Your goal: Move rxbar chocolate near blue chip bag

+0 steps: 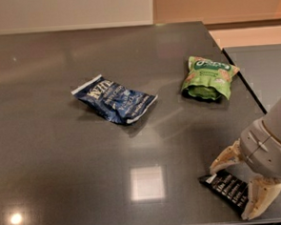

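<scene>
The rxbar chocolate (226,188), a slim black bar with white text, lies flat at the table's front right corner. My gripper (237,188) hangs over it with its two cream fingers closing, one at the bar's far end and one at its near end, straddling it. The blue chip bag (114,99), crumpled navy foil with white lettering, lies near the middle of the table, well to the left and farther back than the bar.
A bright green snack bag (207,77) lies at the back right, near the table's right edge. The dark grey table (63,176) ends just in front of the bar. A second grey surface (267,73) adjoins on the right.
</scene>
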Motion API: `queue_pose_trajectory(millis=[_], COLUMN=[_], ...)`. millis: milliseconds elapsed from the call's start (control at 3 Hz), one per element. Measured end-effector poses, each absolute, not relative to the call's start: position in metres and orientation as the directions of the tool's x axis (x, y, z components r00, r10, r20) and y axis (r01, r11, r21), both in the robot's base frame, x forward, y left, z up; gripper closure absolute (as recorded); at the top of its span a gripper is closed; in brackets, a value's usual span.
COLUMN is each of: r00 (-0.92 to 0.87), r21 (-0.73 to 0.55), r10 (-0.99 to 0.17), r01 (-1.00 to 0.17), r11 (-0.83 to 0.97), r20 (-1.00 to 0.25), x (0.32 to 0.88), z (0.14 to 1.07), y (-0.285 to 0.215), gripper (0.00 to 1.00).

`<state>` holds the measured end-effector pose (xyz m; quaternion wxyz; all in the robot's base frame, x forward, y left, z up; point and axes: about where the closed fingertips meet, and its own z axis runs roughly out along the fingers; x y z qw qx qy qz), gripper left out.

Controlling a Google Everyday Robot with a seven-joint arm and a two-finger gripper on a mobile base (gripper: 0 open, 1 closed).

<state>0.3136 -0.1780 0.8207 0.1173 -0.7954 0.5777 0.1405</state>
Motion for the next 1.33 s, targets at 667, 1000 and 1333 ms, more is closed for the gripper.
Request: queue_pose_trajectory(millis=[667, 1000, 1333], r00=[0.313, 0.331, 0.346], r21=[-0.046, -0.091, -0.134], r10=[-0.883, -0.88, -0.872], r01=[-0.947, -0.943, -0.938], r11=[-0.318, -0.319, -0.319], r20=[-0.349, -0.341, -0.346], x=[0.332, 0.358, 0.386], z=[0.84, 0.863, 0.881], y=[-0.165, -0.145, -0.122], gripper=[1.0, 1.0, 1.0])
